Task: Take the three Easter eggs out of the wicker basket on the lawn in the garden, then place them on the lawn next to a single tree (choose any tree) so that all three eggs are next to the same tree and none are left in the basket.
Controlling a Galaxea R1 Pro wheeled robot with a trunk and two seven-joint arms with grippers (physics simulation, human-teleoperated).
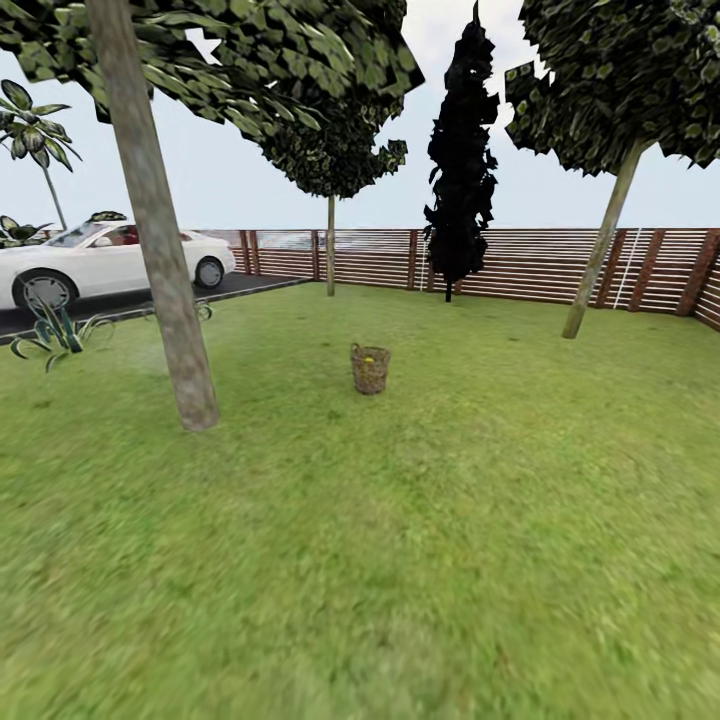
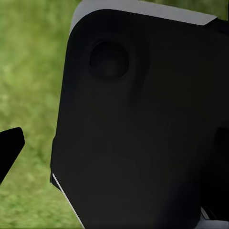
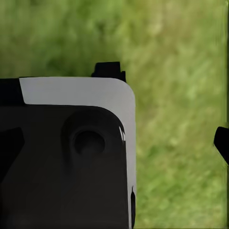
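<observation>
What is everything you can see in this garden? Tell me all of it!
wicker basket: one, brown, mid-lawn, something yellow inside
lawn: one, green, everywhere underfoot
leafy trees: three, grey-brown trunks; nearest left of basket, one by fence, one at right
cypress: one, black, by fence
fence: one, brown slats, along the back
car: one, white, far left on driveway
spiky plant: one, green, beside driveway
palm: one, green, far left
robot body: black and white, over grass in the wrist views

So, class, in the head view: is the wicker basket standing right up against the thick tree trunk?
No: the wicker basket stands apart from the tree trunk, with bare lawn between them.
</observation>
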